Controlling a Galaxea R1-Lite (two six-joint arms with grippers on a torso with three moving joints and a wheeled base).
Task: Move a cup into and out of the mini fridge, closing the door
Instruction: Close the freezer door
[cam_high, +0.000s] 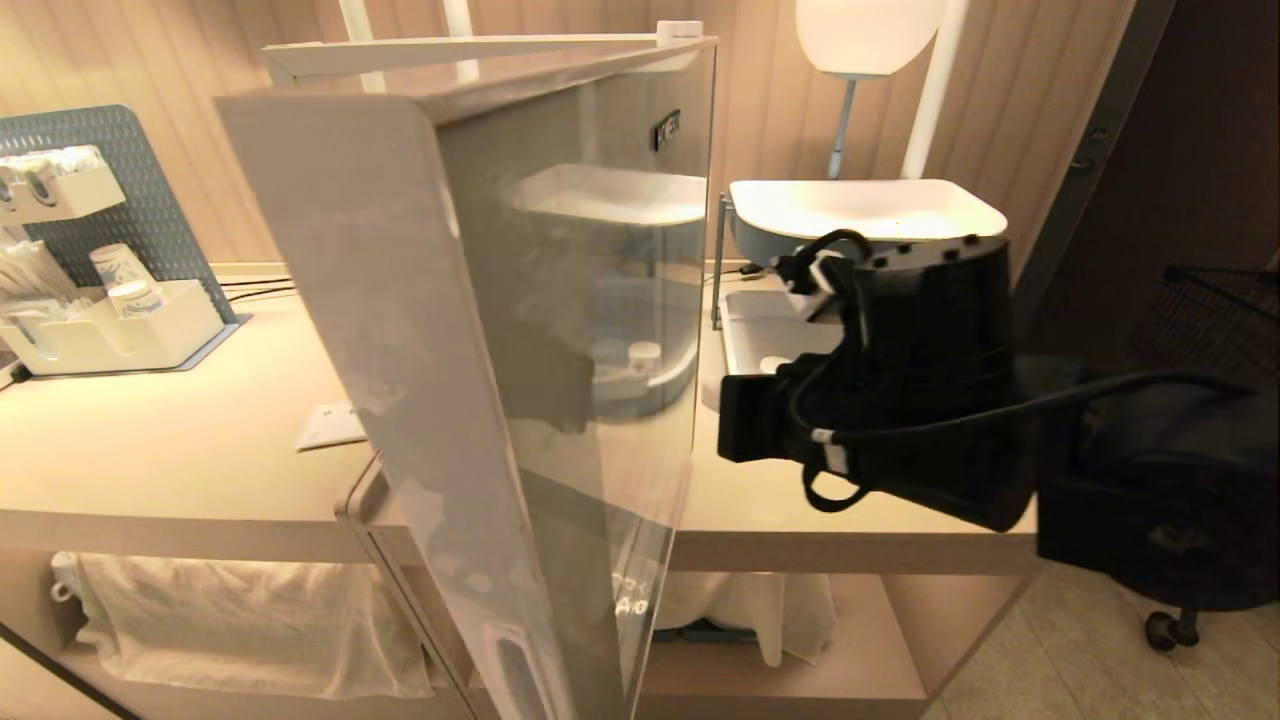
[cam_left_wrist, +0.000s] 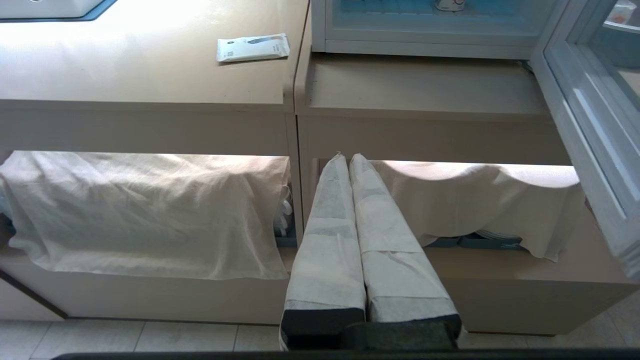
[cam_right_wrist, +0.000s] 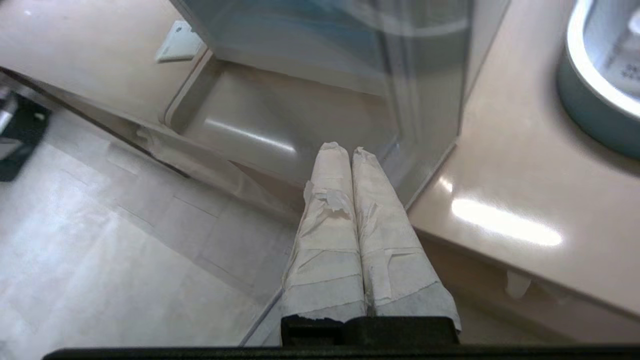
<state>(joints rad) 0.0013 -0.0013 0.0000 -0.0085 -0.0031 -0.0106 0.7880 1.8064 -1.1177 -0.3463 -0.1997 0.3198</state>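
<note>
Standing wide open, door (cam_high: 480, 400) not yet closed; cup (cam_high: 643, 357) seen thru glass in blue bin beside mini fridge (cam_left_wrist: 425, 30). R gripper (cam_right_wrist: 345, 150) pinched closed, empty, near door edge. L gripper (cam_left_wrist: 348, 159) closed, empty, parked low. Closing left

Left gripper (cam_left_wrist: 350, 159) (jaws together) before draped shelves (cam_left_wrist: 150, 210)

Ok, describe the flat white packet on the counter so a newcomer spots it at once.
Find the long beige counter, then the open fridge door swung out over it. The packet lies flat on the countertop just left of that door. Unlike the cups standing in the tray further left, it is thin, rectangular and alone.
</note>
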